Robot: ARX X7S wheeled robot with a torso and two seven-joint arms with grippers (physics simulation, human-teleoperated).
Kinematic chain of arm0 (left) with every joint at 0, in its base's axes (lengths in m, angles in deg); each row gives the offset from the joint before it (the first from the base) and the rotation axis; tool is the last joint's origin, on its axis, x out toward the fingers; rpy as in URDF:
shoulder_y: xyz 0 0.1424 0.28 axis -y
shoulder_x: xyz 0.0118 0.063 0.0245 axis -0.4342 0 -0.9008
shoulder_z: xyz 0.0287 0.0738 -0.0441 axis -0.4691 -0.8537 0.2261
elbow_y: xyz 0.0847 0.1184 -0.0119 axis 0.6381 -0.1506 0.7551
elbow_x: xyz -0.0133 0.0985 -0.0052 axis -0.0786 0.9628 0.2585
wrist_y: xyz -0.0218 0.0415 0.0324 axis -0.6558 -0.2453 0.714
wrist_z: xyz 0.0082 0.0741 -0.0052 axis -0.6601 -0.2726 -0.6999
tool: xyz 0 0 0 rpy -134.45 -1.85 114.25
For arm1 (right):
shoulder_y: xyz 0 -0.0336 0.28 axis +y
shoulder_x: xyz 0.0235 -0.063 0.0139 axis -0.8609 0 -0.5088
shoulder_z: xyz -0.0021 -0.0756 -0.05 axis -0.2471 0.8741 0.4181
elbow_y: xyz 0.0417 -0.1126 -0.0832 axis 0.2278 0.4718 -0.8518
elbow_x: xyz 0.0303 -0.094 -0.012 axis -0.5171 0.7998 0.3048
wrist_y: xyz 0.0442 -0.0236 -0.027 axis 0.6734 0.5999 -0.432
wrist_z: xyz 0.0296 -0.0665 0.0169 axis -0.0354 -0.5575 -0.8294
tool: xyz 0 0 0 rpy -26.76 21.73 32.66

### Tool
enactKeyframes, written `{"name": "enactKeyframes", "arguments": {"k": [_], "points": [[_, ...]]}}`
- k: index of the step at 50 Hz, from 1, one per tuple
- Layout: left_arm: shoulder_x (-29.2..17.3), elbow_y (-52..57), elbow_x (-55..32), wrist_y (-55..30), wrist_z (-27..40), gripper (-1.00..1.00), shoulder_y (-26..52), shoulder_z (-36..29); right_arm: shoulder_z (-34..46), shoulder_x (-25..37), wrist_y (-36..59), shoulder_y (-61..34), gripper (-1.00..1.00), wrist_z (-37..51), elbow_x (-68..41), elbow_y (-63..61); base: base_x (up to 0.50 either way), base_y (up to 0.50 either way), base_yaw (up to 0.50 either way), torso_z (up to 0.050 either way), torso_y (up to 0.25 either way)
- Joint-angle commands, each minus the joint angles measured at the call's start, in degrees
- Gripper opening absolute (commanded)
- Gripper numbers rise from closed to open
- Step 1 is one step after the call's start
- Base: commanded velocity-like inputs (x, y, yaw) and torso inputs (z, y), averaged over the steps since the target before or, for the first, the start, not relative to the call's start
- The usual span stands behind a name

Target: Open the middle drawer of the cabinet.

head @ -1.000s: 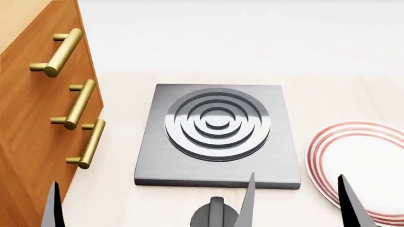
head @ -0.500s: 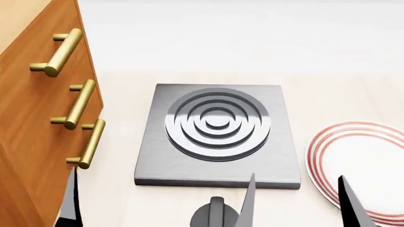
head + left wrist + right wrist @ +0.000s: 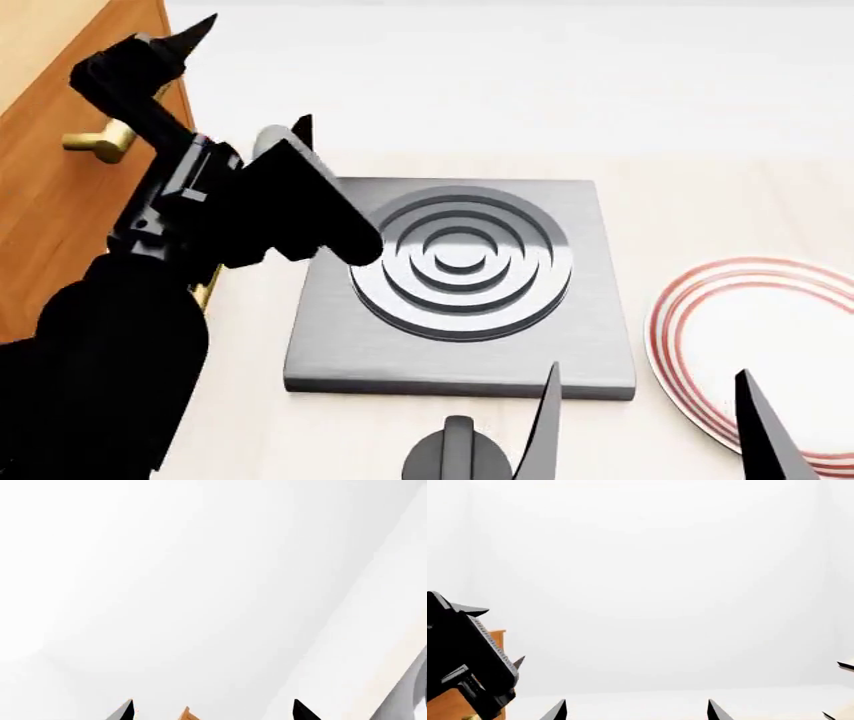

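The left gripper (image 3: 251, 72) is raised in front of the cabinet (image 3: 60, 215), its two dark fingertips (image 3: 196, 30) set well apart, nothing between them; the jaws stand wide. The top brass handle (image 3: 100, 140) shows only as a short end just behind the gripper body, on the cabinet side; the black left arm (image 3: 120, 350) covers the lower drawer faces, so the middle drawer cannot be picked out and whether it is open cannot be told. No contact between the fingertips and any handle is visible.

To the far side of the left gripper from the cabinet lies the grey square plate with raised rings (image 3: 461, 270), flat on the pale counter (image 3: 747, 200); a dark grey knob (image 3: 454, 455) sits near its front edge.

The right gripper (image 3: 647, 430) is low at the near edge of the head view, its fingers spread wide and empty; the red-ringed white plate (image 3: 747, 345) lies under and just beyond its outer finger.

The left wrist view shows mostly white wall.
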Motion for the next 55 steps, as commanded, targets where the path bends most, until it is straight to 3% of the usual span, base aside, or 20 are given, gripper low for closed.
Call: {"name": "enactKeyframes", "arguments": {"k": [1, 3, 5, 11, 15, 27, 55], "points": [[9.38, -45.28, -0.53, 13.02, 2.21, 1.0, 18.43, -7.55, 0.25, 0.91, -0.5, -0.27, 1.0, 0.76, -1.68, -0.05, 0.0, 0.0, 0.0, 0.0, 0.0], [11.49, -53.39, -1.19, 17.72, 3.01, 1.0, 20.07, -8.5, 0.46, 1.06, -0.63, -0.28, 1.0, 0.85, -1.72, 0.04, 0.0, 0.0, 0.0, 0.0, 0.0], [12.49, -59.5, -5.06, 19.45, 4.75, 1.0, 21.77, -15.14, 0.48, 1.23, -0.68, -0.28, 1.0, 1.02, -1.94, 0.02, 0.0, 0.0, 0.0, 0.0, 0.0], [12.5, -64.65, -18.13, 20.66, 9.73, 1.0, 22.9, -36.2, 1.1, 1.63, -0.9, -0.49, 1.0, 1.4, -1.97, 0.09, 0.0, 0.0, 0.0, 0.0, 0.0], [12.5, -66.18, -22.1, 21.9, 11.42, 1.0, 22.97, -41.43, 1.36, 1.89, -1.27, -0.52, 1.0, 1.6, -2.06, 0.34, 0.0, 0.0, 0.0, 0.0, 0.0], [12.51, -67.35, -20.32, 19.7, 13.76, 1.0, 21.17, -45.78, 2.04, 3.02, -1.79, -0.85, 1.0, 2.68, -3.22, -0.22, 0.0, 0.0, 0.0, 0.0, 0.0], [12.51, -61.36, -21.64, 20.91, 16.77, 1.0, 20.43, -44.79, 3.91, 5.16, -3.38, -1.57, 1.0, 4.72, -4.01, 0.45, 0.0, 0.0, 0.0, 0.0, 0.0]]}}
